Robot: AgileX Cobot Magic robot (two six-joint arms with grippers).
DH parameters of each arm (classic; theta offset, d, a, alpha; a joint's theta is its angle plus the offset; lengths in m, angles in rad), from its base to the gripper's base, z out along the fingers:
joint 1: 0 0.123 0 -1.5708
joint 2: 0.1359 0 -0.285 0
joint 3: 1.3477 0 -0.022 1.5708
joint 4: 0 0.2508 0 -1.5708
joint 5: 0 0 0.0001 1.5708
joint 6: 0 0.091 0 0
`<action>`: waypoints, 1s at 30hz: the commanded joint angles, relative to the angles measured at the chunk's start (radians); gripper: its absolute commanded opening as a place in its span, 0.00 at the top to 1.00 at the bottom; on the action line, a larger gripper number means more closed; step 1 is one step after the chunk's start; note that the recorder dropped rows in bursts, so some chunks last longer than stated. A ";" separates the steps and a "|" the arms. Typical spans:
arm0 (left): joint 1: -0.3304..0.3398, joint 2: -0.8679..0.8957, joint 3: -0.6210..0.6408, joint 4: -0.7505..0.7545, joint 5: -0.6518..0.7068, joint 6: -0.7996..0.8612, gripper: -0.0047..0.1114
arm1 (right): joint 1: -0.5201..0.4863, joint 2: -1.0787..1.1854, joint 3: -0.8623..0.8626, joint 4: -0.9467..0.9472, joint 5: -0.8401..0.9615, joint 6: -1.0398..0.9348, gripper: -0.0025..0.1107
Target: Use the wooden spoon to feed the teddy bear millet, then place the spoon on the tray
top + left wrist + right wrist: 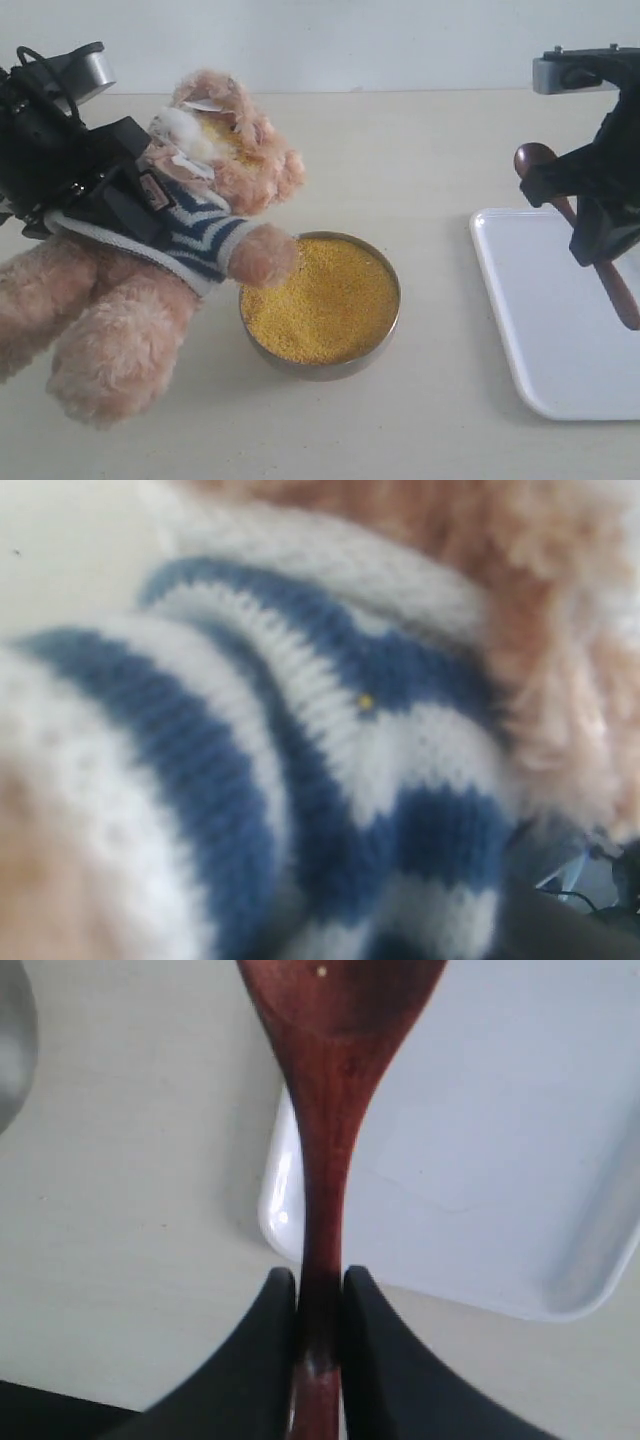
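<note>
The teddy bear (255, 165) leans back at the left, and some millet grains stick to its muzzle. My left gripper (135, 195) is shut on its striped torso; the left wrist view shows mostly the shirt (330, 740) close up, with the jaws hidden. The millet (320, 300) fills a round metal bowl (320, 372) under the bear's paw. My right gripper (590, 225) (320, 1290) is shut on the handle of the wooden spoon (535, 158) (325, 1160). It holds the spoon above the near left corner of the white tray (540, 320) (500, 1160).
The beige tabletop (420, 150) lies bare between the bowl and the tray. The tray runs off the right edge of the exterior view. A single millet grain clings to the bear's shirt (365, 702). The bowl's grey rim (12, 1050) shows in the right wrist view.
</note>
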 commanded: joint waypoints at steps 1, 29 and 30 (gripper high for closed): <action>0.070 -0.009 -0.008 0.025 0.002 -0.006 0.93 | -0.054 -0.003 0.020 -0.009 -0.001 -0.038 0.98; 0.210 0.078 0.104 0.155 -0.087 0.025 0.93 | -0.070 0.136 0.098 -0.036 -0.082 -0.026 0.98; 0.210 0.080 0.104 0.155 -0.099 0.025 0.93 | -0.070 0.146 0.100 -0.036 -0.093 -0.026 0.98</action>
